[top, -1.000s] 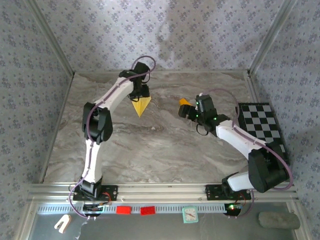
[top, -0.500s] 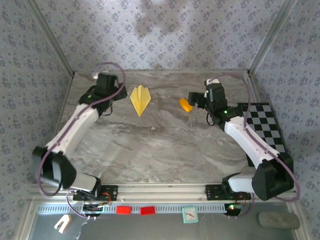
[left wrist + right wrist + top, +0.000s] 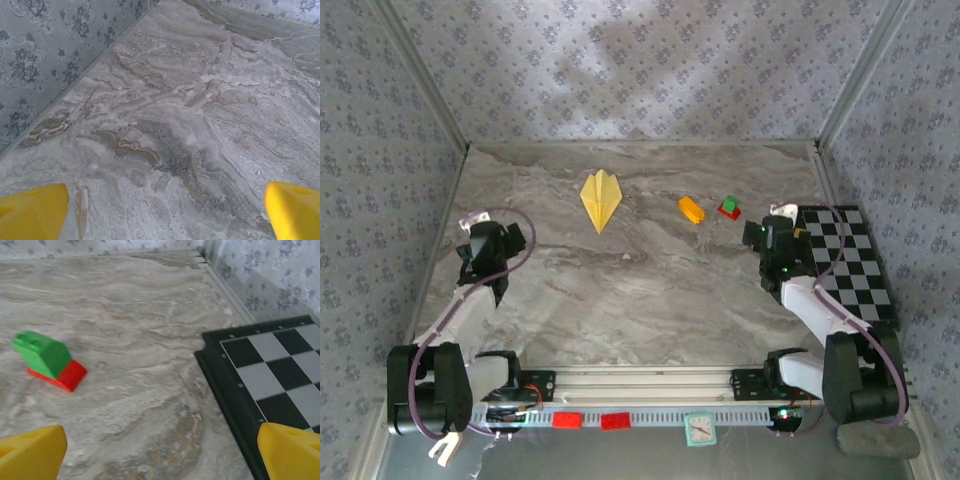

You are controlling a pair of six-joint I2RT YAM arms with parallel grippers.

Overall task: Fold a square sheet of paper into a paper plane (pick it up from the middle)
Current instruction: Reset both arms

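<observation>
**Folded yellow paper plane lies alone on the table, both grippers spread and empty**

Seen from above, the narrow pointed dart of plain yellow paper, the paper plane (image 3: 601, 200), lies flat on the grey marble-patterned table (image 3: 640, 300), towards 11 o'clock from the table's middle and near the far wall. Its long axis runs from 12 to 6 o'clock. The sharp nose points to 6 o'clock, towards the arm bases, and the centre crease runs along that line.

Nothing touches the plane. The left gripper (image 3: 160, 210) hangs at 9 o'clock over bare table, its yellow fingers (image 3: 32, 207) spread wide with nothing between them. The right gripper (image 3: 160, 450) sits at 3 o'clock, its fingers (image 3: 30, 450) likewise released and empty, beside the edge of a black-and-white checkered board (image 3: 845, 260).

A small orange-yellow block (image 3: 691, 210) and a green block on a red base (image 3: 728, 208) lie at 1 o'clock, well apart from the plane.

On the near rail sit two red tags (image 3: 590, 421) and a small teal dial (image 3: 700, 428). Any writing on them is too small to read.
</observation>
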